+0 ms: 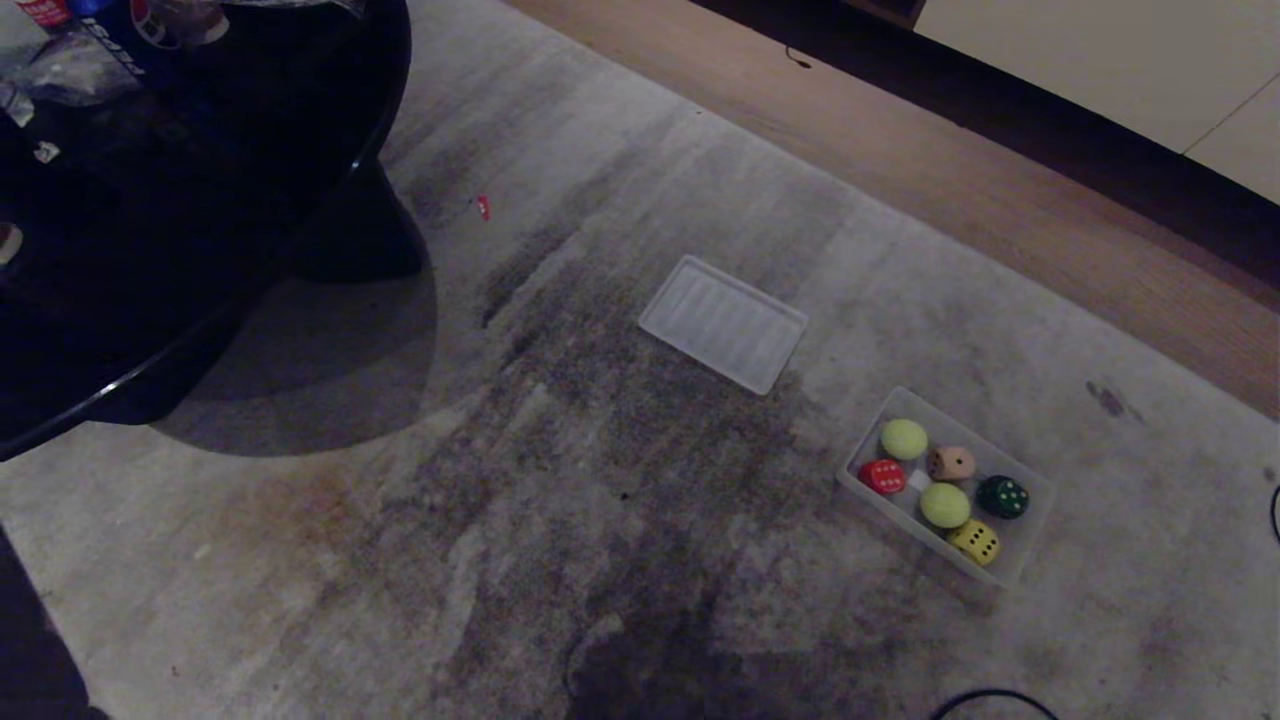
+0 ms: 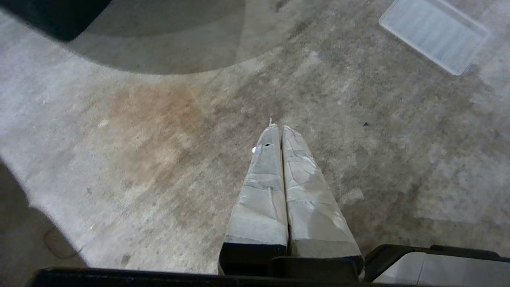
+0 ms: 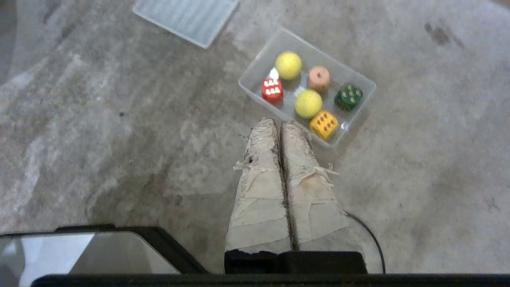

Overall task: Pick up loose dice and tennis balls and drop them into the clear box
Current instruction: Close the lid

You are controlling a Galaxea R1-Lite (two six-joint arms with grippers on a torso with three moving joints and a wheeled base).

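The clear box (image 1: pixel 1030 530) (image 3: pixel 255 69) stands on the grey carpet at the right. Inside lie two tennis balls (image 1: pixel 904 438) (image 1: pixel 945 505) (image 3: pixel 288 65) (image 3: pixel 308 103) and the dice: red (image 1: pixel 883 476) (image 3: pixel 272 90), tan (image 1: pixel 951 463) (image 3: pixel 318 77), dark green (image 1: pixel 1002 496) (image 3: pixel 348 96) and yellow (image 1: pixel 976 541) (image 3: pixel 323 124). I see no loose dice or balls on the carpet. My right gripper (image 3: pixel 278 124) hangs shut and empty above the carpet just short of the box. My left gripper (image 2: pixel 279 128) is shut and empty over bare carpet. Neither arm shows in the head view.
A flat ribbed translucent lid (image 1: pixel 722 323) (image 2: pixel 434 34) (image 3: pixel 187 18) lies on the carpet left of the box. A black round table (image 1: pixel 180 200) with its base stands at the far left. Wooden floor (image 1: pixel 950 170) borders the carpet behind. A black cable (image 3: pixel 372 239) lies near the right gripper.
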